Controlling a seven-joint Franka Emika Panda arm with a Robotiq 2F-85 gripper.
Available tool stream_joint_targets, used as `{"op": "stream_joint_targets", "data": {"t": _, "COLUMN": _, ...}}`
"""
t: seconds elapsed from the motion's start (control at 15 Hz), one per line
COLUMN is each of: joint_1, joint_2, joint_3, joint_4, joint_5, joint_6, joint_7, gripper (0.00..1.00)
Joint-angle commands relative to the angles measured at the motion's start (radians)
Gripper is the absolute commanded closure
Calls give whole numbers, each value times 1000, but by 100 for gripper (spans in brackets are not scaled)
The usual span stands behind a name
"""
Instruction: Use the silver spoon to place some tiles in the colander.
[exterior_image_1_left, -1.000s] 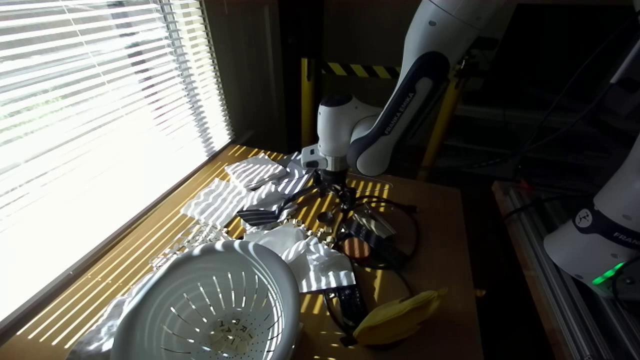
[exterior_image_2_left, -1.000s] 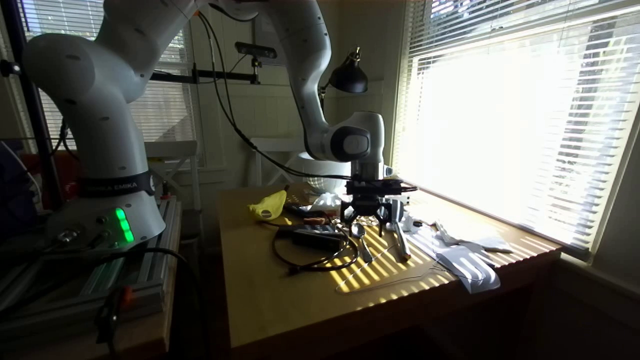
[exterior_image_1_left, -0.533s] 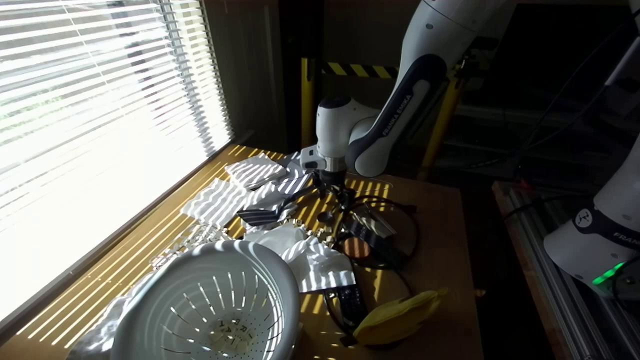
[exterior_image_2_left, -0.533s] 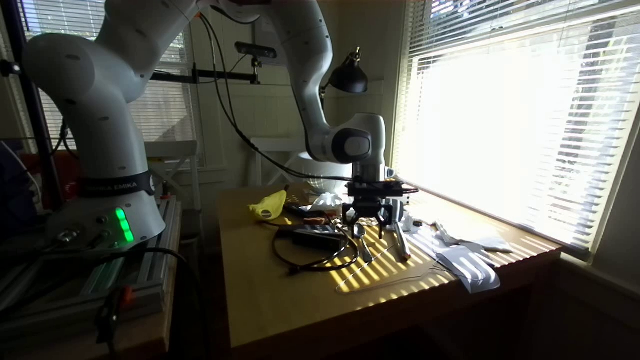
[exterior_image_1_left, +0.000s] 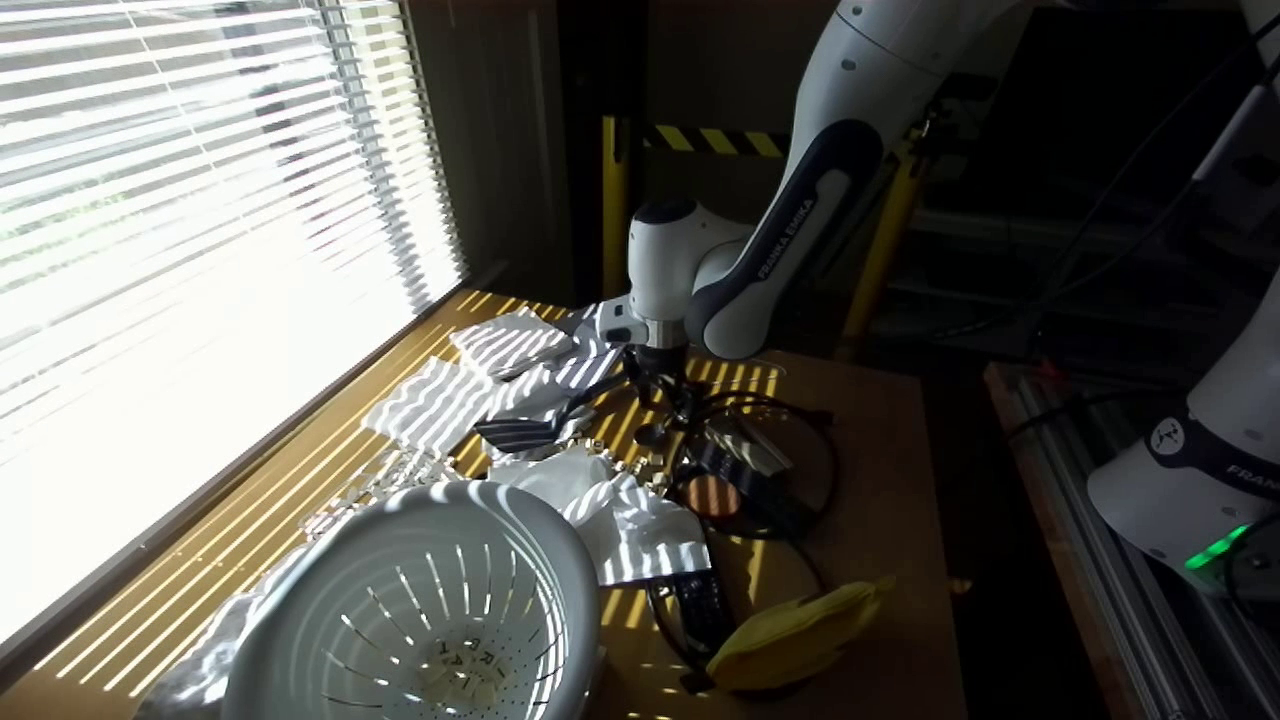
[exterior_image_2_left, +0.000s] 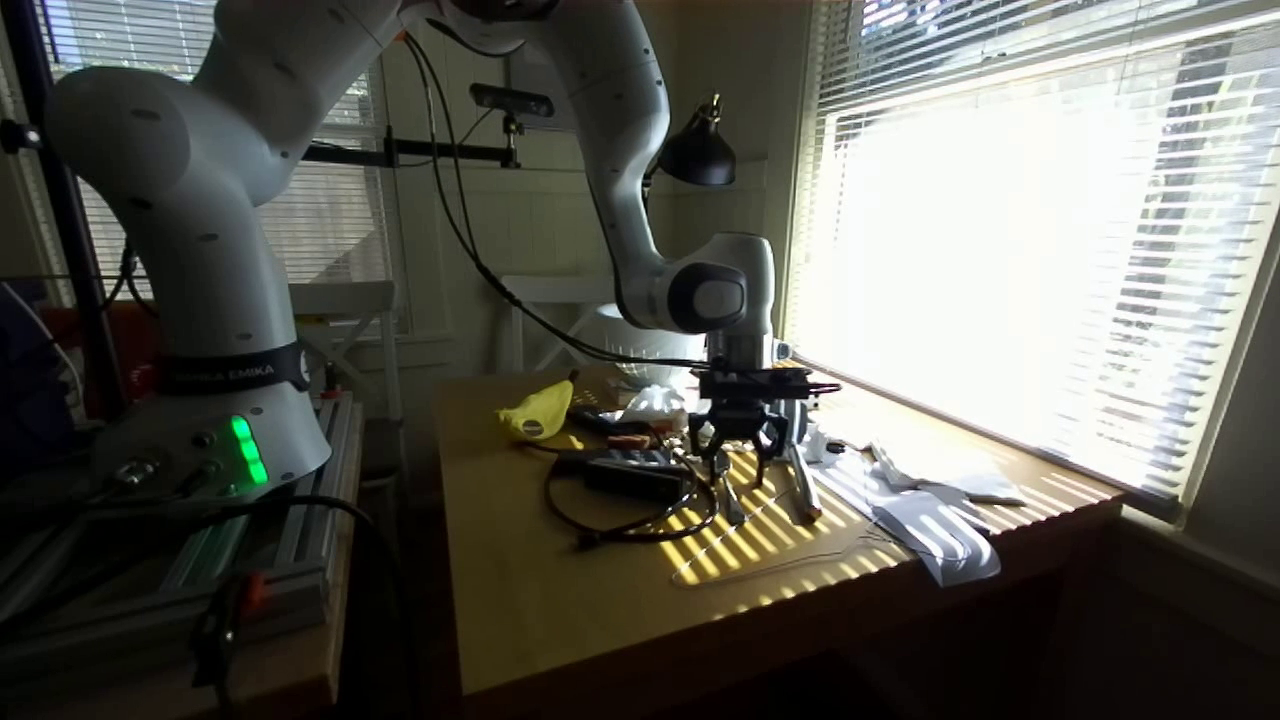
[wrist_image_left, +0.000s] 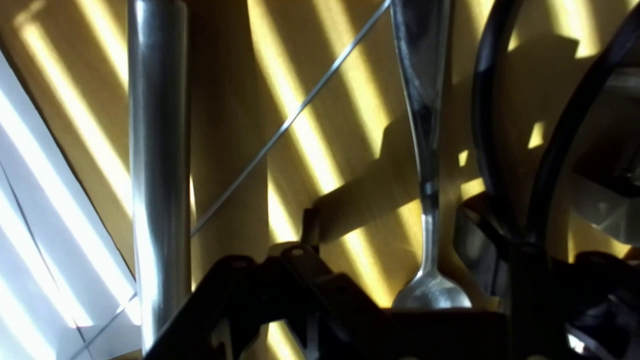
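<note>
My gripper (exterior_image_2_left: 738, 478) is closing and pointing down, low over the silver spoon (exterior_image_2_left: 733, 508). In the wrist view, the spoon's neck (wrist_image_left: 430, 240) lies between the fingers (wrist_image_left: 392, 222), nearer the right one. The spoon lies on the table; the gripper body hides part of its bowl. The spoon's dark bowl also shows in an exterior view (exterior_image_1_left: 650, 436), below the gripper (exterior_image_1_left: 665, 408). The white colander (exterior_image_1_left: 420, 530) has several lettered tiles (exterior_image_1_left: 465, 668) in its bottom. More small tiles (exterior_image_1_left: 650, 470) lie on the table between spoon and colander.
A spatula with a silver handle (wrist_image_left: 159, 150) lies beside the spoon. A black cable (exterior_image_2_left: 660, 538) and dark adapter (exterior_image_2_left: 635, 478) lie on its other side. A yellow banana-shaped object (exterior_image_1_left: 795, 640), white cloths (exterior_image_1_left: 640, 530) and paper sheets (exterior_image_2_left: 940, 535) are also on the table.
My gripper has moved down over the spoon and slightly toward the window. Its fingers are closing. The spoon, colander and tiles on the table have not visibly moved.
</note>
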Motion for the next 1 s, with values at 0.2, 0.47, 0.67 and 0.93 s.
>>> {"op": "stream_joint_targets", "data": {"t": 0.2, "joint_1": 15, "joint_2": 5, "joint_3": -14, "joint_4": -2, "joint_5": -11, "joint_6": 16, "joint_7": 10, "gripper": 65}}
{"op": "stream_joint_targets", "data": {"t": 0.47, "joint_1": 22, "joint_2": -11, "joint_3": -19, "joint_4": -15, "joint_5": -11, "joint_6": 11, "joint_7": 19, "gripper": 94}}
{"op": "stream_joint_targets", "data": {"t": 0.67, "joint_1": 24, "joint_2": -15, "joint_3": -21, "joint_4": -17, "joint_5": -9, "joint_6": 9, "joint_7": 22, "gripper": 100}}
{"op": "stream_joint_targets", "data": {"t": 0.93, "joint_1": 61, "joint_2": -38, "joint_3": -56, "joint_4": -23, "joint_5": -36, "joint_6": -43, "joint_7": 44, "gripper": 98}}
